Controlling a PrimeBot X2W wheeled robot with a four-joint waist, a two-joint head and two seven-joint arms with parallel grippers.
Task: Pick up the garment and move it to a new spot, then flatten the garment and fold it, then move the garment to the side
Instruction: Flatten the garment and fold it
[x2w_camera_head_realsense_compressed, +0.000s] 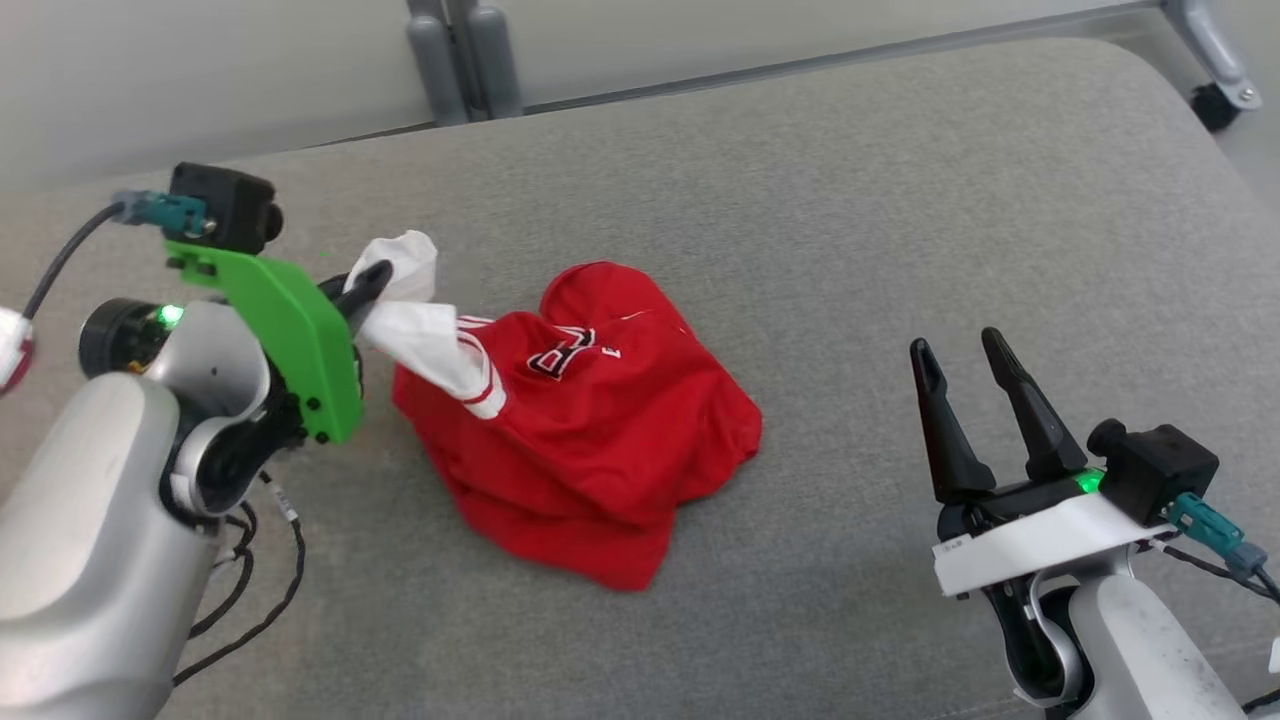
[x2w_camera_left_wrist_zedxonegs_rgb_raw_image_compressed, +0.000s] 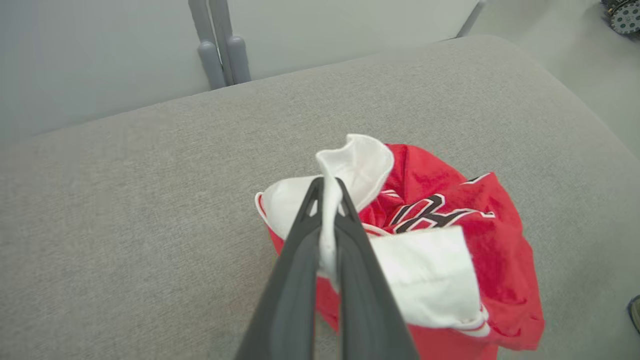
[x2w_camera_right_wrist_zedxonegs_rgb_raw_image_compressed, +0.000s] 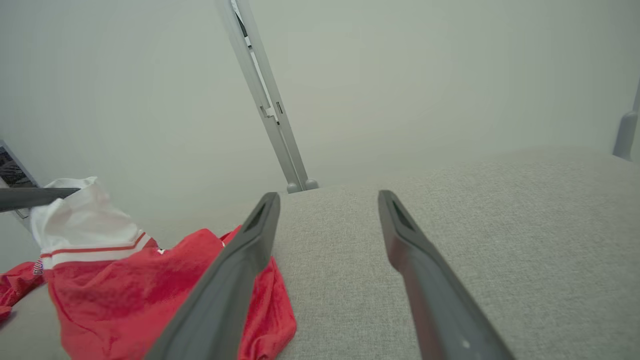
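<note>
one white sleeve (x2w_camera_head_realsense_compressed: 425, 340) of the red garment (x2w_camera_head_realsense_compressed: 600, 440) is pinched tight in the left end effector (x2w_camera_head_realsense_compressed: 365, 287), its fingers closed on the cloth and holding it raised. the rest lies crumpled near the middle of the grey padded surface (x2w_camera_head_realsense_compressed: 900, 200). the right end effector (x2w_camera_head_realsense_compressed: 955, 350) hangs spread wide, empty, well right of the garment.
</note>
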